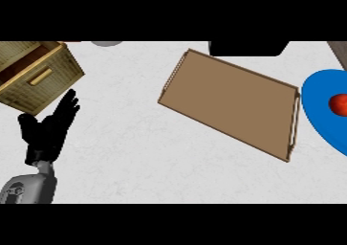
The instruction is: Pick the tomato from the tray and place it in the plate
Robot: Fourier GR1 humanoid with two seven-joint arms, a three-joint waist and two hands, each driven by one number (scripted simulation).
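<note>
- Head view: the tomato (341,104) sits on the blue plate (324,122) at three o'clock, just right of the brown tray (232,103).
- The left hand (52,127) rests at nine o'clock, fingers straight, holding nothing, below a wicker drawer box (35,72).
- No right hand shows.

One tomato (341,105) is sitting at the right edge of the frame, on the one blue plate (320,115) showing there. One brown tray (232,103) is lying in the middle. One wicker drawer box (31,74) is standing at the upper left. One black hand (50,127) is showing at the lower left, on one grey forearm (27,189).
</note>
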